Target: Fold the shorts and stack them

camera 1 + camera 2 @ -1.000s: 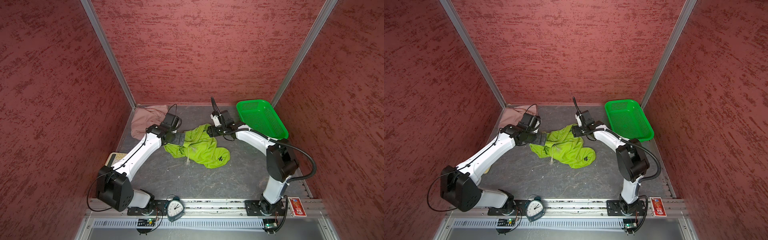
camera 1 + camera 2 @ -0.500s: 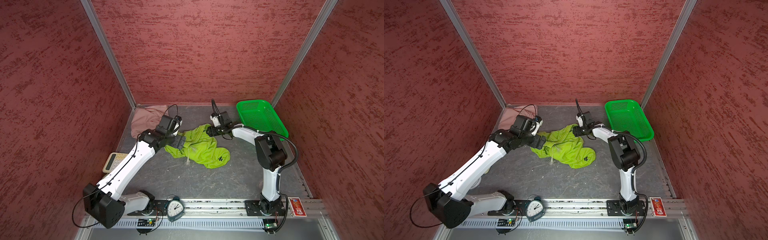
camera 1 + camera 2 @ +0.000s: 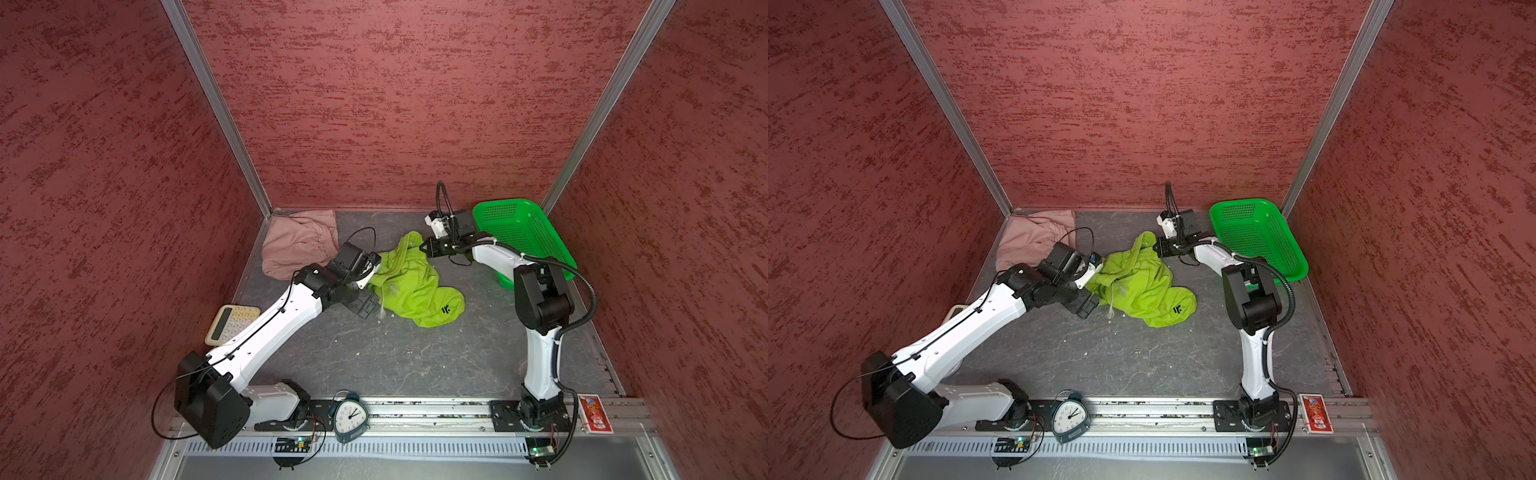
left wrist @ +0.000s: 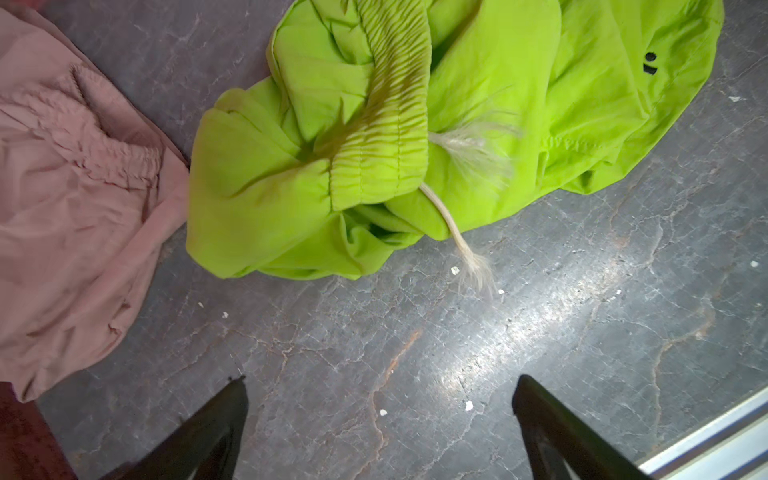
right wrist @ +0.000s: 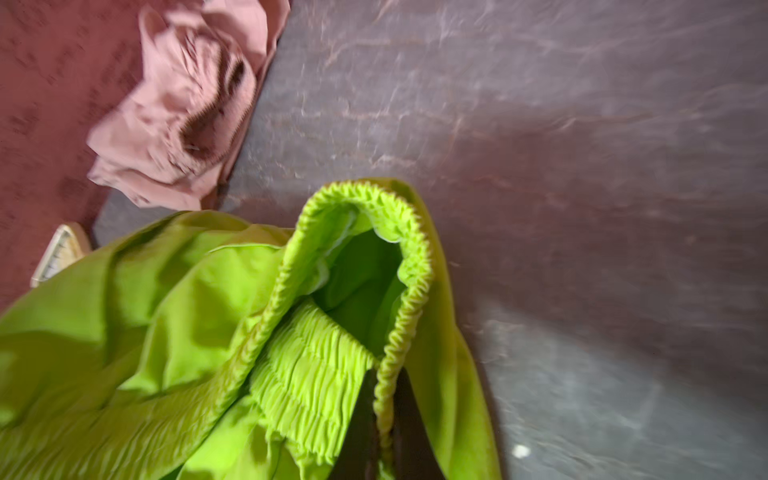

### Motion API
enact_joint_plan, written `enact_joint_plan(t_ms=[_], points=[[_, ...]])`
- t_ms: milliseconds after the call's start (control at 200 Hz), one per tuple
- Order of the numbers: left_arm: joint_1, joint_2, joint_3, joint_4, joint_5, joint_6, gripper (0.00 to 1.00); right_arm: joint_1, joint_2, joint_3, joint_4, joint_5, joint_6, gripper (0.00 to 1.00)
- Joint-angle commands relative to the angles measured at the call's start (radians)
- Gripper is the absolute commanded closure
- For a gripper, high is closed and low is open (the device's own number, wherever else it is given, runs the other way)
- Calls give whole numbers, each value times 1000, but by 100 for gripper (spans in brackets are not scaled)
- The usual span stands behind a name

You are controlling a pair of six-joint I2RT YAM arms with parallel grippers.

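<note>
Since a sec ago the right fingers [image 3: 429, 247] have gone from apart to clamped on the lime shorts [image 3: 411, 286]. They grip the far end of the gathered waistband [image 5: 409, 253], and the right wrist view shows the elastic edge pinched btw them, raised off the counter [image 3: 415, 361]. Meanwhile the left fingers [image 3: 365, 306] have slid nearer w/ the elbow dropped to the near left. We see them spread wide, holding nothing, high over bare counter just beside the lime pair's left edge. A pale drawstring [image 4: 455, 237] trails out that way, its frayed tip on the counter. The lime pair lies crumpled mid-counter, black logo [image 3: 446, 309] on its near-right lobe. Pink shorts [image 3: 297, 245] sit bunched in the far-left corner, close beside the lime; we can't tell if they touch. A green basket [image 3: 528, 232] is far right, a calculator [image 3: 228, 324] near left, a clock [image 3: 349, 417] on the near rail.
</note>
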Motion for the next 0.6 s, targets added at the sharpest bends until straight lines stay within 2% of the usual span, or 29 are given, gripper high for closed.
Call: enact_joint_plan(t_ms=[0, 120, 260, 551, 596], points=[[-44, 59, 30, 48, -71, 75, 1, -24, -26, 11, -2, -144, -16, 100], [-106, 145, 8, 151, -216, 140, 1, -24, -6, -4, 41, -261, -13, 100], [-107, 234, -2, 315, -334, 224, 1, -24, -3, 0, 28, -263, -23, 100], [-25, 358, 89, 351, -334, 347, 1, -25, -11, -18, -19, -259, -63, 100], [-17, 368, 89, 354, -336, 355, 1, -24, -12, -22, -19, -253, -66, 97]])
